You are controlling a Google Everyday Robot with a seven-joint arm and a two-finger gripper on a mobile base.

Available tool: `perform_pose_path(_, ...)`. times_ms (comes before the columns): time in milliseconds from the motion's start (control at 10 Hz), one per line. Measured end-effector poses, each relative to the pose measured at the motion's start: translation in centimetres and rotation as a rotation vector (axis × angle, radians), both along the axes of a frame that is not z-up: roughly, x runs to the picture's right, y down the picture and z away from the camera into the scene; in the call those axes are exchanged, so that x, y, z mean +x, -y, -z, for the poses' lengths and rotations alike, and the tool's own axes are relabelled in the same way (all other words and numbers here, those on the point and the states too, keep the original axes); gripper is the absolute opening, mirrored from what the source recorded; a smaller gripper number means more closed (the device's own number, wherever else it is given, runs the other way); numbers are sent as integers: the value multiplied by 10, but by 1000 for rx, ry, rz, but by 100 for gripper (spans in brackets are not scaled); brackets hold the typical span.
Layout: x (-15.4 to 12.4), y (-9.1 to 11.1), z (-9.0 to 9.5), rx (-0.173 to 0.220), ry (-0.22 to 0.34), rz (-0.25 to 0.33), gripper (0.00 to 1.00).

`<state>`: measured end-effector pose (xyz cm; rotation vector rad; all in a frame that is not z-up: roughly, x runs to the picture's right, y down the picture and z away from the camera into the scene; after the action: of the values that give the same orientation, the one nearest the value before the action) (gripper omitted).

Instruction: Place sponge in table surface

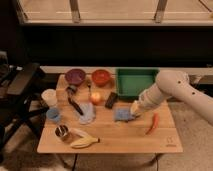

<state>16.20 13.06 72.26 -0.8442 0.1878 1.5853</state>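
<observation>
The sponge [121, 114] is a light blue block held above the wooden table [125, 140] just right of its middle. My gripper [134, 109] is raised at the sponge's right edge and holds it. The white arm [172, 87] reaches in from the right, over the table's right side.
A green tray [135, 80], a red bowl [100, 77] and a purple bowl [75, 76] line the back. An orange fruit [95, 97], a black block [110, 100], a blue cloth [86, 112], cups [49, 96], a can [62, 132], a banana [84, 142] and a red pepper [153, 122] are spread around.
</observation>
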Motion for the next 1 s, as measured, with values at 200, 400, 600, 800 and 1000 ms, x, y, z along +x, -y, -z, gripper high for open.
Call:
perform_pose_path(200, -6, -39, -17, -58, 2, 27, 0)
perform_pose_path(400, -6, -72, -33, -103, -8, 49, 9)
perform_pose_path(600, -10, -101, -47, -146, -16, 69, 30)
perform_pose_path(800, -7, -114, -53, -169, -37, 72, 48)
perform_pose_path(1000, -6, -120, -55, -177, -46, 70, 69)
